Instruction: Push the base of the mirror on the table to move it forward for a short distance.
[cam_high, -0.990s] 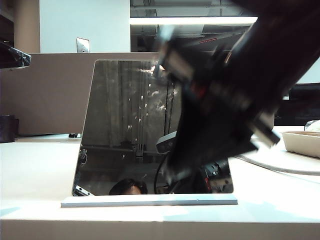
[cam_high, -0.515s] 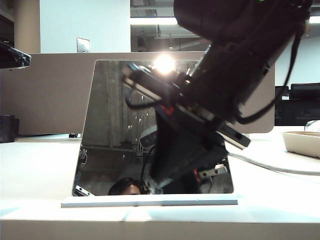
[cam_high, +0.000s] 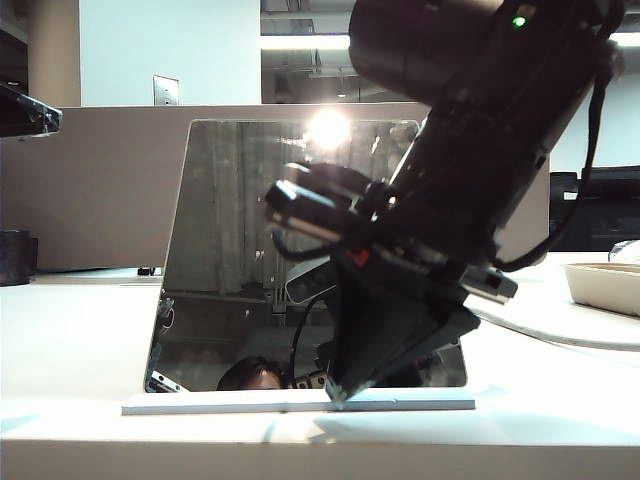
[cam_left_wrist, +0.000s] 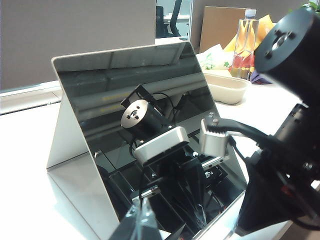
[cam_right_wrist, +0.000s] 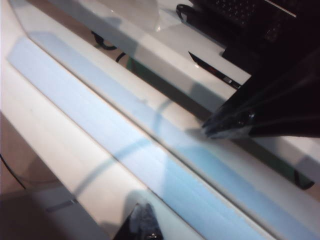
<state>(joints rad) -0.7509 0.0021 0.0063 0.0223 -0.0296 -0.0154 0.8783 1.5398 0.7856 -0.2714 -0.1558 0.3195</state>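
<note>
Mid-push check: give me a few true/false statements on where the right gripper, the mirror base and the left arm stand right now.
1. The right gripper is down at the base of the mirror. True.
2. The mirror lies flat on the table. False: it stands tilted on its base.
3. The left gripper touches the mirror. False: it hangs apart from the mirror.
4. A beige tray sits right of the mirror. True.
</note>
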